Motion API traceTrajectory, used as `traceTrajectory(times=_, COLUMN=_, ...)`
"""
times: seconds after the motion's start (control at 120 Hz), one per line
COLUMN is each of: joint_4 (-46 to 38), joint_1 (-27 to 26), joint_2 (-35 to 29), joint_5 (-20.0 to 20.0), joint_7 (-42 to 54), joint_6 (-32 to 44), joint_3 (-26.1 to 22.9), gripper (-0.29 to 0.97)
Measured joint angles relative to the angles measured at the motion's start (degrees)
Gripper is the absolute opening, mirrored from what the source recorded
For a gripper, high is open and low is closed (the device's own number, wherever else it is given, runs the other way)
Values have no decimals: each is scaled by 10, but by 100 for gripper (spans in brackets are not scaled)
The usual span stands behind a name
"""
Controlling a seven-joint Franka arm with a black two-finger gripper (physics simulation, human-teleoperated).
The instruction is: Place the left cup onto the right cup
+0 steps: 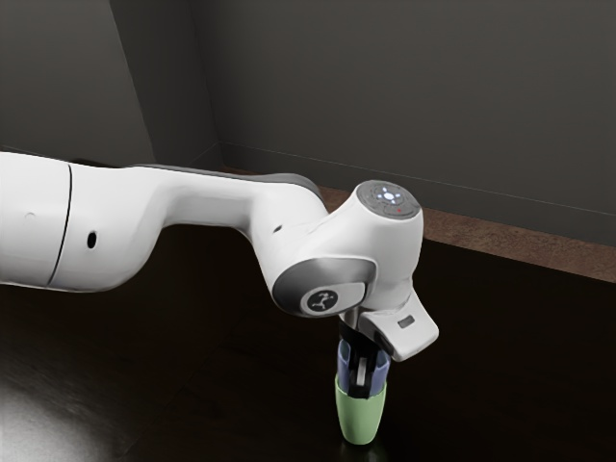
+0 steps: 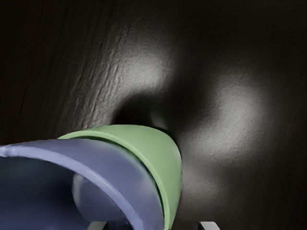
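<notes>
Exterior view: the blue cup sat inside the green cup, low in the frame and a little right of the middle. Only the blue cup's top part showed above the green rim. The green cup stood upright on the dark counter. So the stacking looked done, or very nearly done.

Both cups looked like thin, smooth plastic. I think they were light and stiff, and a bit slippery. A light cup tips easily, so a bump from the side could knock the pair over. The best place to hold the blue cup would be its wall near the rim, with one finger inside and one outside.

That is just where the black fingers were. In the wrist view their two tips stood spread apart, one over the inside of the blue cup and one past the outside of the green cup. The cup walls ran between them. They did not seem to squeeze the wall, so I took them as spread and letting go, not pinching.

The white arm came in from the exterior view's left, bent down at the wrist, and pointed its hand straight down over the cups. A grey wall stood behind.
</notes>
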Motion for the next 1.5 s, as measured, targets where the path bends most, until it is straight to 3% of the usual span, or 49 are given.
traceTrajectory(times=0.175, joint_4=0, joint_1=0, joint_2=-1, joint_5=-1, joint_7=6, joint_6=0, joint_3=0, gripper=50)
traceTrajectory(times=0.417, joint_4=0, joint_1=0, joint_2=-6, joint_5=-1, joint_7=12, joint_6=0, joint_3=1, gripper=62)
traceTrajectory(times=1.5, joint_4=15, joint_1=1, joint_2=-59, joint_5=8, joint_7=27, joint_6=-28, joint_3=4, gripper=68)
